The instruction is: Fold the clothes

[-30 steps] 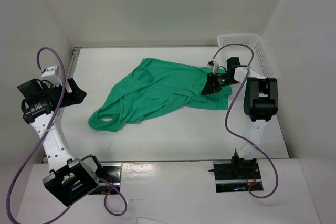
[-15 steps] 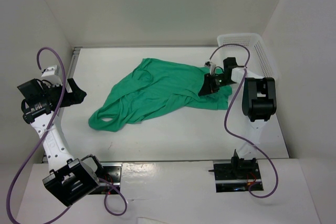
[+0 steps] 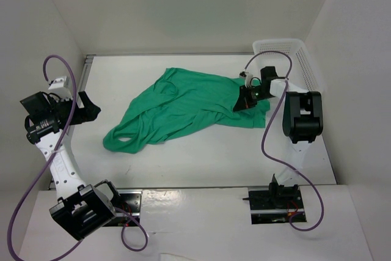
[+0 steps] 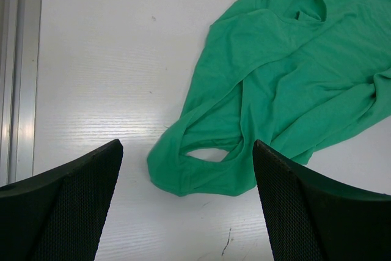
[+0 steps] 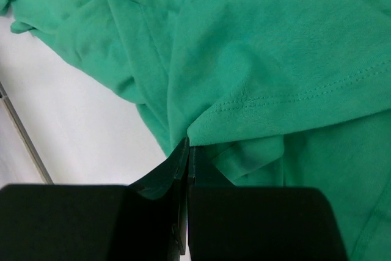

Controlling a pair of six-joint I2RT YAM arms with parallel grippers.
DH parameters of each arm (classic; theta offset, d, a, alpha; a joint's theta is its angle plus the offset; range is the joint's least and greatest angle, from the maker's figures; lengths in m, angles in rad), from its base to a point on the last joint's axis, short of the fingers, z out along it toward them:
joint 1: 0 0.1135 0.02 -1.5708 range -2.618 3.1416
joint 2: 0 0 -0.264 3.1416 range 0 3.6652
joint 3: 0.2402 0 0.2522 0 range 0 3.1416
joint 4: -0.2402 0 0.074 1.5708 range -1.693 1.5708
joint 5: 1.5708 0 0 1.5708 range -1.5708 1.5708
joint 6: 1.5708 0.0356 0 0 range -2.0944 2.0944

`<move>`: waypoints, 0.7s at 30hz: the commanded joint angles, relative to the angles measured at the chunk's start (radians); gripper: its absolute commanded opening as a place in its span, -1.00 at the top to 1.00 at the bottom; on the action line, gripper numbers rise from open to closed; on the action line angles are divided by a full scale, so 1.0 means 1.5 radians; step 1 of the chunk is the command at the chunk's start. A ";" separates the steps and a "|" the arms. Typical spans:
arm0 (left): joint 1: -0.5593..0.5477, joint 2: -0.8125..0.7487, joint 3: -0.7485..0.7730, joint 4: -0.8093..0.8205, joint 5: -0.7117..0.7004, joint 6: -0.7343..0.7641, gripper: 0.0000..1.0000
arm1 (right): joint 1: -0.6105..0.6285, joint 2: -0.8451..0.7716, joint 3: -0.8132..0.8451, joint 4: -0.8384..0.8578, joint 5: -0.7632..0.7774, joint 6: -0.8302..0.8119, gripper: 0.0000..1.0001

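The clothes are one green T-shirt (image 3: 183,108), lying crumpled across the middle of the white table, its looped end toward the front left. My right gripper (image 3: 243,103) sits at the shirt's right edge. In the right wrist view its jaws (image 5: 187,145) are pressed together with a stitched hem fold of the shirt (image 5: 275,59) pinched at their tips. My left gripper (image 3: 91,109) hovers at the table's left side, apart from the cloth. Its black fingers (image 4: 67,206) stand wide open above the table, with the shirt's (image 4: 293,77) looped end lying beyond them.
A white mesh basket (image 3: 299,53) stands at the back right corner, just behind the right arm. White walls close in the table on three sides. A metal rail (image 4: 18,59) runs along the table's left edge.
The right gripper's jaws have closed on the shirt's right edge. The left arm and the rest of the shirt have not moved.
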 commanded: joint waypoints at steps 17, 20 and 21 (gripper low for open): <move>-0.063 0.205 0.057 -0.093 -0.083 0.144 -0.85 | -0.004 -0.180 0.051 -0.047 -0.030 0.061 1.00; -0.063 0.269 0.057 -0.110 -0.083 0.170 -0.85 | -0.004 -0.173 0.051 -0.055 -0.046 0.061 1.00; -0.063 0.284 0.057 -0.110 -0.083 0.170 -0.85 | -0.004 -0.173 0.051 -0.055 -0.046 0.061 1.00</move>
